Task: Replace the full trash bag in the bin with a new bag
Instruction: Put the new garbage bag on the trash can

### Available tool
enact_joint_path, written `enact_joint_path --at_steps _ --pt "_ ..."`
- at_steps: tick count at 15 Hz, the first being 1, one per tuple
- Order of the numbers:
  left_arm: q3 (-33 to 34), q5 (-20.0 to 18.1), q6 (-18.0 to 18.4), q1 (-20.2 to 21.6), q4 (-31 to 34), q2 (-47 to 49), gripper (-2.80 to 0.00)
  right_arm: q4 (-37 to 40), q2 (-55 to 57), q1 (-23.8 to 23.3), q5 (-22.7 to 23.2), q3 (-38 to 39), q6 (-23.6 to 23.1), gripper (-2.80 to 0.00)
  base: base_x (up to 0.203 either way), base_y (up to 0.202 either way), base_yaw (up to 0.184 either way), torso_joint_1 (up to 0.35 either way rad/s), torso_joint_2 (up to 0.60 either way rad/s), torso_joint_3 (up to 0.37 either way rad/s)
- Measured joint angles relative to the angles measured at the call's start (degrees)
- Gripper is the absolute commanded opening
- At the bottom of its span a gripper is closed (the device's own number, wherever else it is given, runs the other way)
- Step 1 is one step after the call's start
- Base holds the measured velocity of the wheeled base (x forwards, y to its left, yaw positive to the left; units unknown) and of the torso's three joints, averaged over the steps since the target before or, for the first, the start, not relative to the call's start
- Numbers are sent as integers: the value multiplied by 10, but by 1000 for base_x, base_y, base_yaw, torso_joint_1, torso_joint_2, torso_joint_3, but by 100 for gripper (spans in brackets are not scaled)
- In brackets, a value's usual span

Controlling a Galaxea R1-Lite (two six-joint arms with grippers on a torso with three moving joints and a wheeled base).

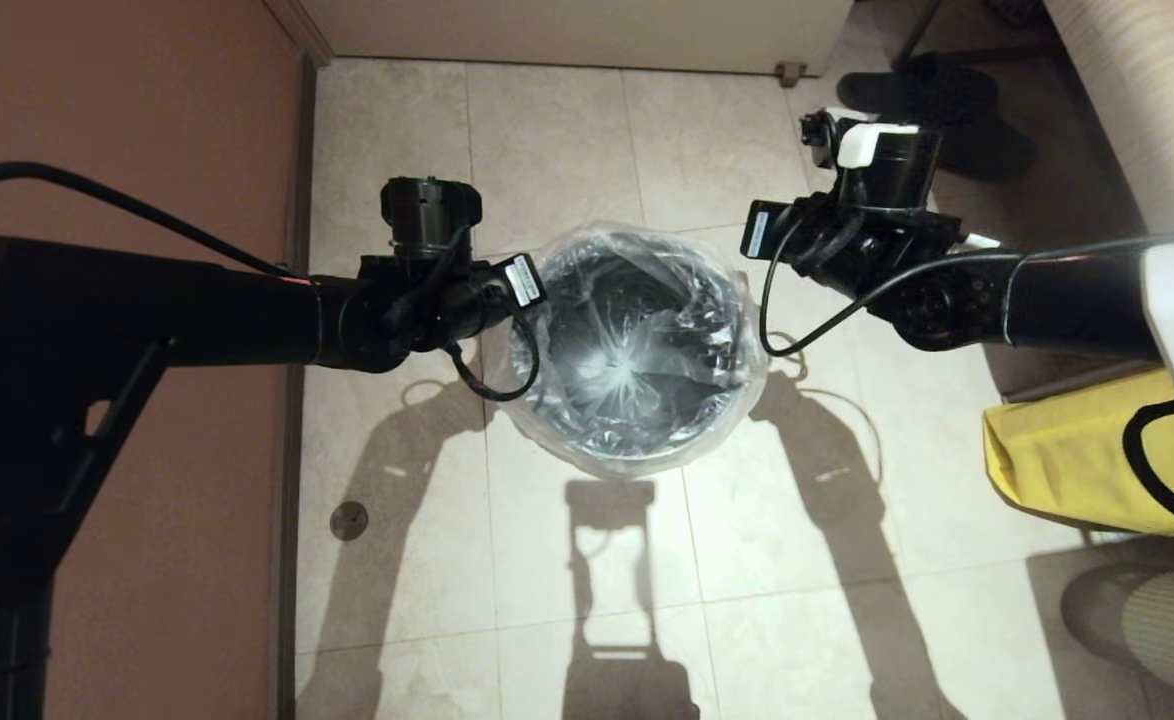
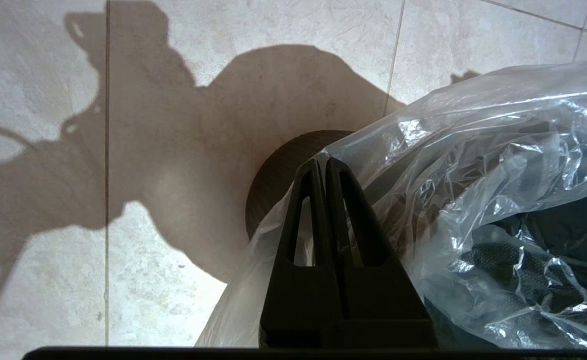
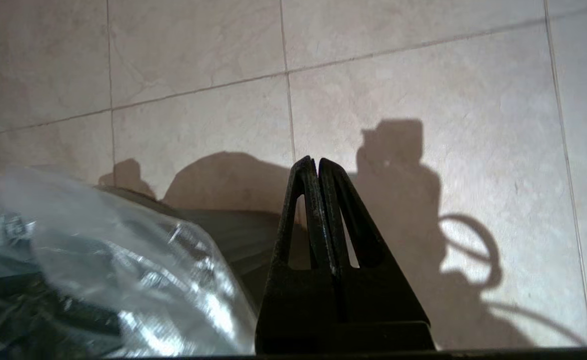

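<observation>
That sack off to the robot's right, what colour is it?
The sack is yellow with a black looped line on it, seen best in the head view.

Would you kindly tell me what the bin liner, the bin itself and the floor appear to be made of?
The new bag: thin clear plastic film, glossy; it crinkles, glints, and shows the dark interior through it.
The bin: probably moulded plastic, dark and matte outside with a fine texture.
The floor: beige stone-look tiles, likely ceramic, with grout lines and faint veining.

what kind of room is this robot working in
Probably a home or hotel-style room, likely a corner or entryway: beige floor tiles, a reddish-brown wall, a dark shoe, and a small bin lined with the new bag.
</observation>
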Motion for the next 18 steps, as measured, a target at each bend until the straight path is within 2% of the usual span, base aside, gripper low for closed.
enact_joint_path --at_steps 3,7,15,18 --pt "12 1 0 0 -3 -2 -280 105 -40 4 0 -1 50 -280 0 0 0 0 0 0" --pt "24 1 2 -3 -14 -5 -280 181 -67 23 1 -2 86 -280 0 0 0 0 0 0" --pt "30 2 1 -22 -17 -39 -280 193 -70 63 2 -3 93 -280 0 0 0 0 0 0" --pt "70 1 -8 -31 -23 -73 -280 190 -57 64 -1 -3 92 -280 0 0 0 0 0 0"
